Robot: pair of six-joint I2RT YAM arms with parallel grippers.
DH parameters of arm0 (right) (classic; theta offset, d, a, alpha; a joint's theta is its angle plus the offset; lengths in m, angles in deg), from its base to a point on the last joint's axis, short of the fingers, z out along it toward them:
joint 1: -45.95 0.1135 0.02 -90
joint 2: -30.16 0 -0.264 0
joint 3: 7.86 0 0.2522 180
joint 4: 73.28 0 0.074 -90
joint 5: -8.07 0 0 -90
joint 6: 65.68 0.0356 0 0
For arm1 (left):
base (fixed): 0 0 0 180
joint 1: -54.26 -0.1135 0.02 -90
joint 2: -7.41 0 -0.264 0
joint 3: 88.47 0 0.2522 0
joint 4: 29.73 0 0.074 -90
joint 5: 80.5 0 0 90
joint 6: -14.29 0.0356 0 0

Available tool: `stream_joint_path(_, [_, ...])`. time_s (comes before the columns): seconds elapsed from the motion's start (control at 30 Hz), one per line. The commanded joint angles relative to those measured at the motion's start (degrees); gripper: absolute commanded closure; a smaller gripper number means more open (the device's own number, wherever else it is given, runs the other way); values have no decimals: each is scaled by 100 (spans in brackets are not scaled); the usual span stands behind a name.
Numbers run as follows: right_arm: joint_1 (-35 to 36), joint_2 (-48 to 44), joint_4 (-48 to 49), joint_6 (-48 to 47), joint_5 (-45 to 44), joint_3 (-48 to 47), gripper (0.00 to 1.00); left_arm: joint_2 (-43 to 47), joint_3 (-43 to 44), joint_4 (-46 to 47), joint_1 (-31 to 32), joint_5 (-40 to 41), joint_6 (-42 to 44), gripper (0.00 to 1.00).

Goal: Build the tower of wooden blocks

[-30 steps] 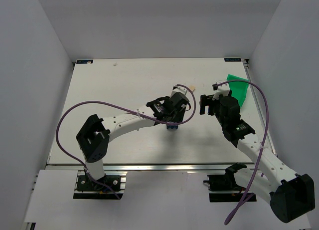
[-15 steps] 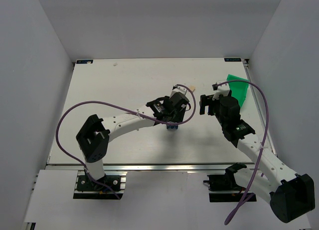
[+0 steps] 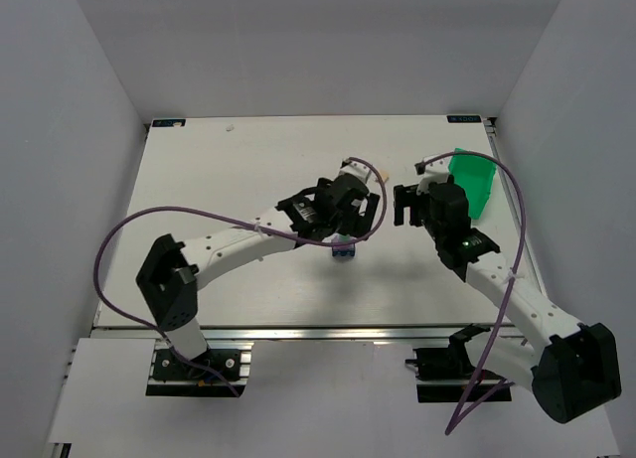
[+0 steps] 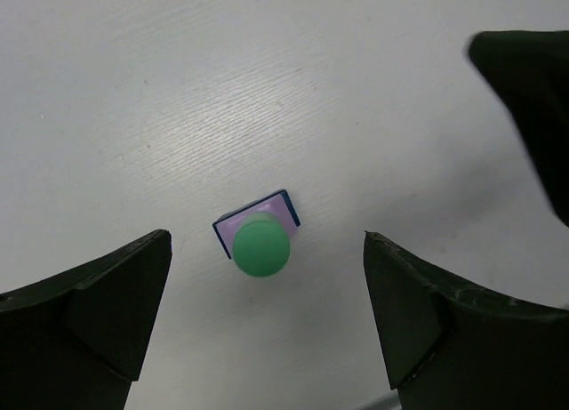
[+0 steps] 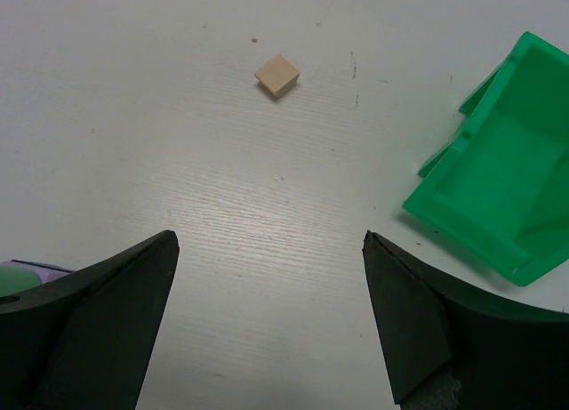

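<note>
Wood block tower (image 4: 260, 246) (green-topped), free-standing

Looks bright and even, lit softly from overhead. Throws only pale, soft-edged shadows under the arms (image 3: 248, 241) onto the table (image 3: 199, 170). Shows a faint sheen on the tabletop in the right wrist view. Renders the wood grain sharp, the near fingers (image 4: 89, 312) dark and slightly blurred

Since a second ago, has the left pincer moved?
Yes. The left pincer has drawn back toward the far edge of the table, uncovering more of the block tower, which stayed put.
</note>
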Motion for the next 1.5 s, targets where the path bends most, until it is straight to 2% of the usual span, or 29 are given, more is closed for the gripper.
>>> stream_joint_path(0.0, [-71,486,-140,-58,-80,-561,11,1096,-71,590,-160,-574,447,2])
stream_joint_path(0.17, [-282,1586,-614,143,61,-1648,11,1028,183,310,-685,-822,325,2])
stream_joint_path(0.3, [-353,2937,-1282,1379,62,-2836,11,1071,53,248,-1223,-796,88,2])
stream_joint_path(0.47, [-291,4451,-2266,2472,-710,-4251,11,1763,-492,318,-1873,-314,-229,2])
stream_joint_path(0.53, [-239,5406,-2765,2797,-1097,-5329,11,2141,-861,258,-2084,-76,-404,2])
stream_joint_path(0.57, [-221,5411,-2960,2886,-1229,-5334,11,2257,-967,257,-2146,-84,-449,2])
stream_joint_path(0.6, [-186,5811,-3092,2965,-1387,-5778,11,2388,-1203,248,-2190,-84,-492,2])
stream_joint_path(0.73, [-151,6561,-3366,3150,-1740,-6492,11,2802,-1626,354,-2331,-40,-528,2])
stream_joint_path(0.97, [-168,7440,-3507,3256,-1775,-7206,13,2890,-1776,327,-2445,31,-563,2])
stream_joint_path(1.27, [-221,7696,-3331,3124,-1679,-7330,31,2820,-1873,450,-2560,-31,-519,2])
stream_joint_path(1.3, [-221,7696,-3331,3115,-1653,-7312,37,2829,-1873,468,-2577,-57,-511,2])
stream_joint_path(1.47, [-221,7600,-3296,3097,-1608,-7032,41,2803,-1899,512,-2612,-180,-502,2])
